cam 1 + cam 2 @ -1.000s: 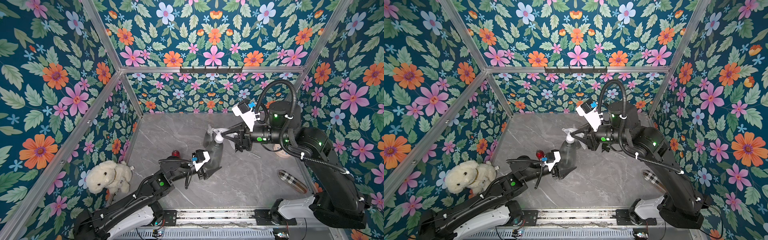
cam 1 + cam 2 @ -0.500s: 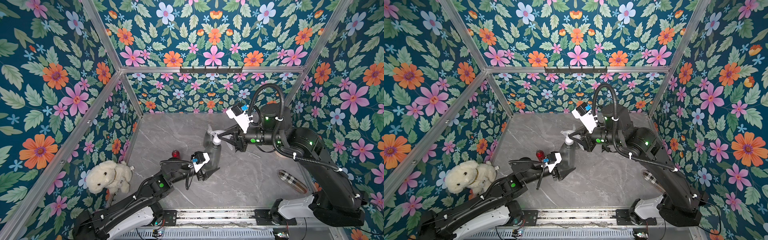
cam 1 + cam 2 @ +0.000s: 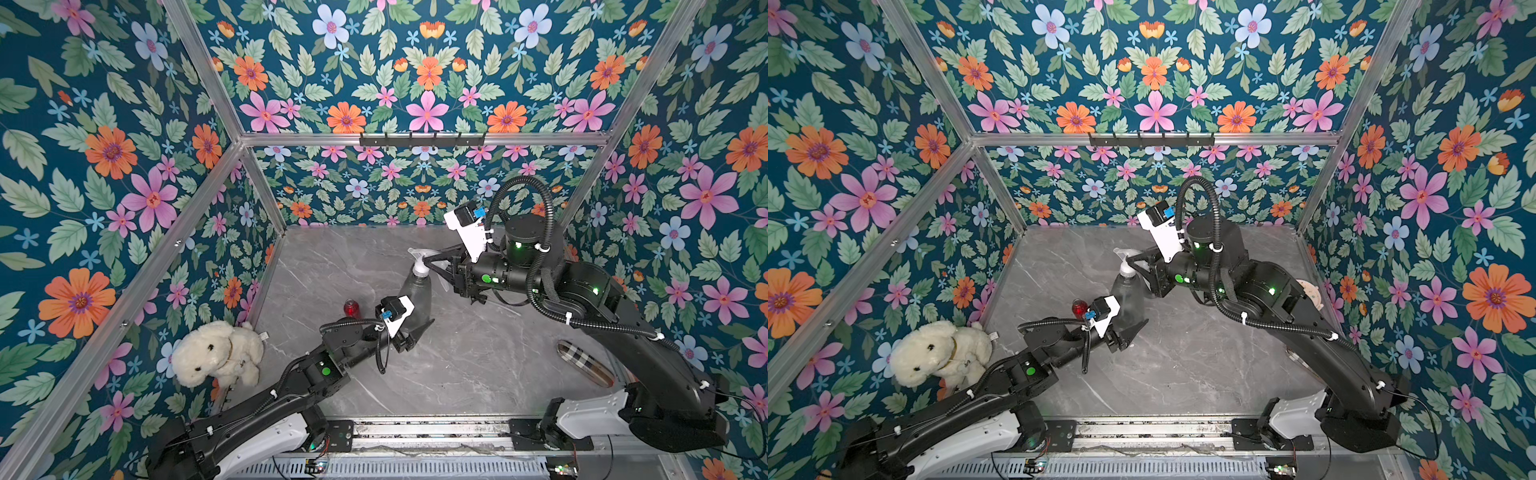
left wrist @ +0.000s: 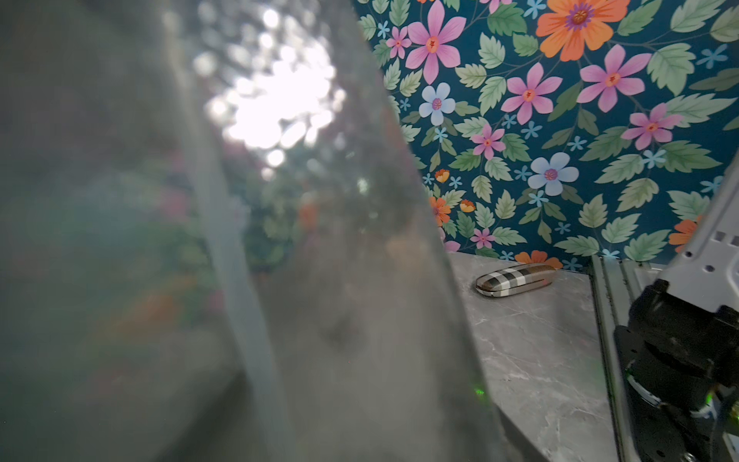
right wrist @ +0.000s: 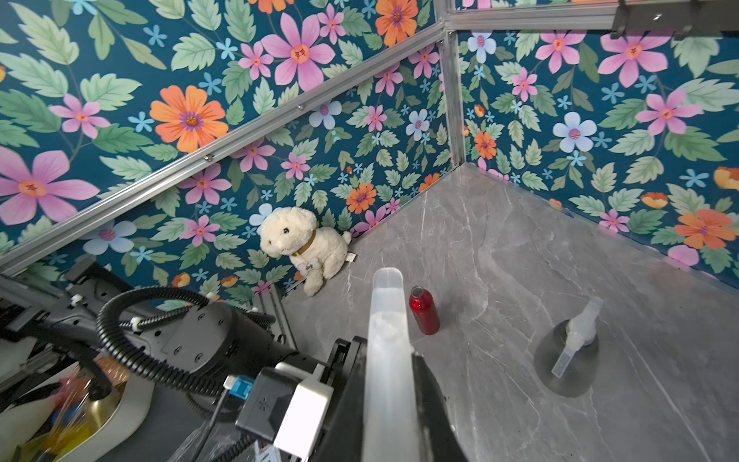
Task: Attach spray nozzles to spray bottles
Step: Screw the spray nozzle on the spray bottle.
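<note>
Now, left claw (image 3: 413, 323) half-open, gripping the grey bottle (image 3: 415, 291), right claw (image 3: 433, 264) clamped on its nozzle (image 3: 417, 257), I reckon twisting it tight comes next.

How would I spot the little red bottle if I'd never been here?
Find the white toy dog against the flowered wall. On the table near it stands the red bottle: small, shiny, straight-sided, no sprayer, unlike the cone-shaped grey bottle.
</note>
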